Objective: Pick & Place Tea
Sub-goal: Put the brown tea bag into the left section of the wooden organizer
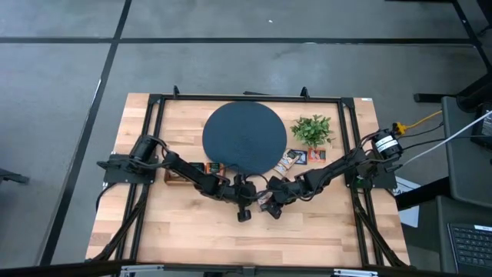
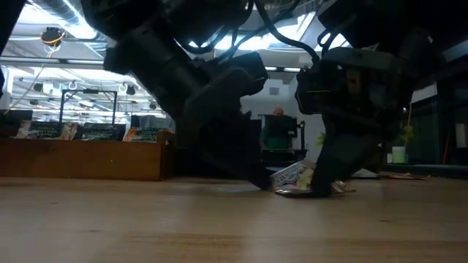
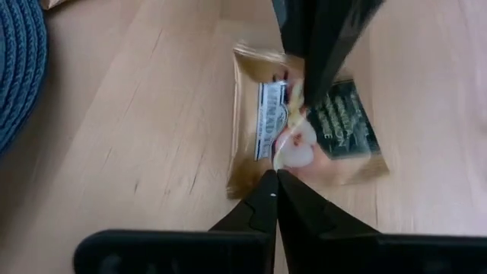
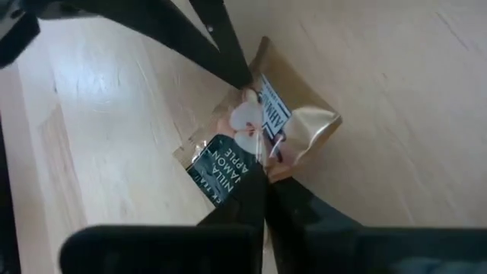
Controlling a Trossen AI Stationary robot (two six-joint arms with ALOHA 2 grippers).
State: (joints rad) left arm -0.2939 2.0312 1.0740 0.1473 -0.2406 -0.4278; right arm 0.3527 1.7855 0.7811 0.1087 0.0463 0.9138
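Note:
One tea sachet (image 3: 259, 129), gold with a dark label, lies on the wooden table near its middle front (image 1: 267, 205). Both grippers meet over it. My left gripper (image 3: 275, 176) is shut, with its tips at one edge of the sachet. My right gripper (image 4: 262, 176) comes from the opposite side and is shut on the sachet, whose foil (image 4: 312, 125) is buckled up. In the low view the sachet (image 2: 292, 177) sits tilted between my left gripper (image 2: 257, 181) and my right gripper (image 2: 322, 183). My left gripper sets its shut fingertips on the sachet's edge (image 3: 266, 169), slanting down from the table's left. That edge lies on the table. My right gripper has its shut fingertips (image 3: 303, 95) on the sachet's middle (image 4: 257, 152), slanting down from the table's right. The fingers hide whether foil is pinched between them. The sachet is crumpled beside them, one side raised and the rest on the table.
A round dark disc (image 1: 244, 138) lies behind the grippers, with a small green plant (image 1: 311, 129) to its right. Several more sachets (image 1: 292, 158) lie beside the disc. A wooden box (image 2: 88, 157) of sachets stands at the left. Bare tabletop (image 1: 254, 238) lies toward the near edge.

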